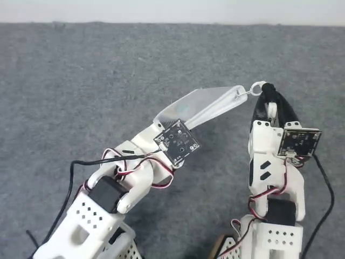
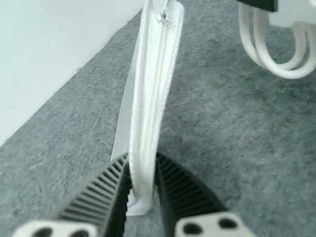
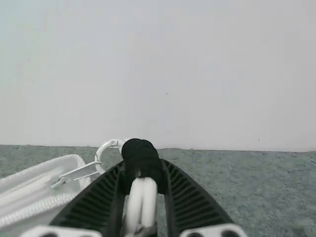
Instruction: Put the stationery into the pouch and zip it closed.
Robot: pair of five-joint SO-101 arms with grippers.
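Your left claw [image 2: 142,174] is clamped narrow on the near end of the pouch [image 1: 207,105], its ribbed fingers [image 2: 180,190] pressing either side of the zipper edge. From there the pouch runs away from that claw toward the other arm. It is turned on edge with the zipper [image 2: 157,74] uppermost and its pale, see-through side hanging below, over the grey counter [image 1: 81,75].

Along the stretch you can see from the left wrist, the zipper's two sides lie together. The slider [image 2: 163,16] sits at the far end, away from your left claw. The pouch looks flat and thin. Its wall is cloudy, so you cannot tell whether any stationery is in it.

Further right, a metal pull tab [image 3: 74,174] leads off the pouch's end to a small ring [image 1: 257,87]. That ring lies right against a black lump [image 3: 139,154]. You cannot tell from these views whether the two are joined or only touching.

Your right claw [image 3: 143,167] is drawn in narrow as well, closed around a white loop [image 3: 140,197] that stands between its fingers with the black lump on top. What that loop belongs to is not clear. This claw sits just past the pouch's far end, near the back of the counter.
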